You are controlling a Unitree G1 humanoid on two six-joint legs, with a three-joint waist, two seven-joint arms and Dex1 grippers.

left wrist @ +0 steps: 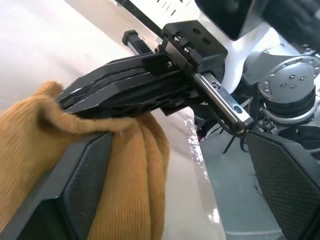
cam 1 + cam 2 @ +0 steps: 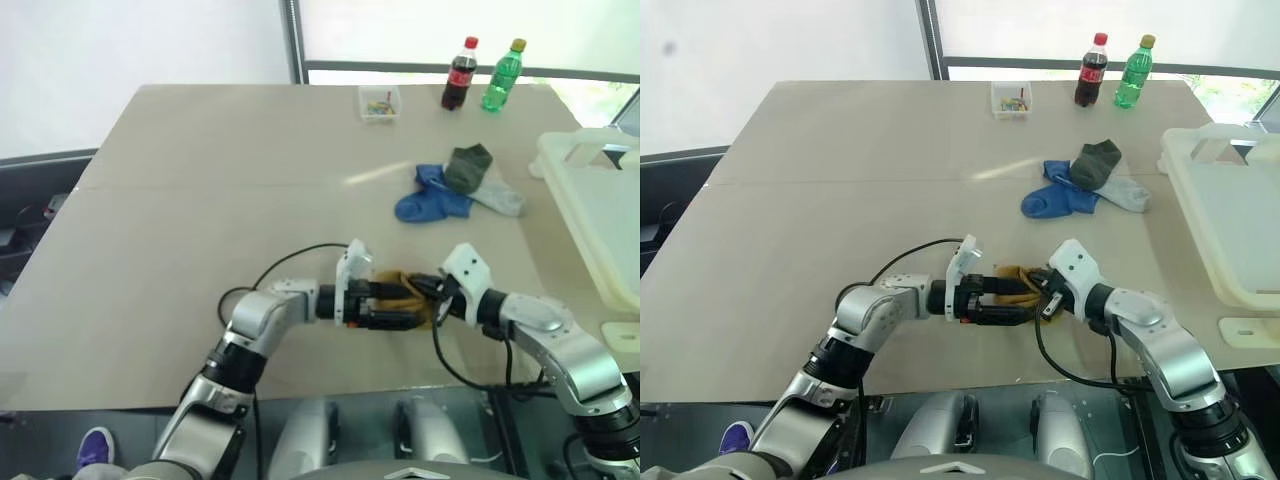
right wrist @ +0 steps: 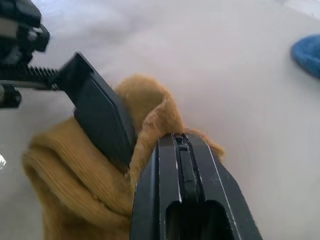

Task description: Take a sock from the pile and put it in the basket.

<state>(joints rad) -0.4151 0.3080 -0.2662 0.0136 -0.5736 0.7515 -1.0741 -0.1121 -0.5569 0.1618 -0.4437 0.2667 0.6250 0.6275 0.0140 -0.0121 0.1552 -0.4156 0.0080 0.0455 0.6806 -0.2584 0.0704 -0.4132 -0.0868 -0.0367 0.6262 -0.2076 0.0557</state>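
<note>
A mustard-yellow sock [image 2: 392, 281] lies bunched near the table's front edge, apart from the pile [image 2: 455, 188] of blue, dark olive and light grey socks at the right rear. My right gripper [image 3: 182, 172] is shut on a fold of the yellow sock. From the left, my left gripper [image 2: 395, 305] points level at it and stands wide open. The sock sits between its fingers, resting against one black pad [image 1: 85, 192]. The cream-white basket [image 2: 565, 175] stands at the table's right edge.
A cola bottle [image 2: 460, 75] and a green bottle [image 2: 503, 77] stand at the far edge, with a small clear box [image 2: 380, 102] to their left. The tan tabletop [image 2: 200, 200] is broad and bare on the left.
</note>
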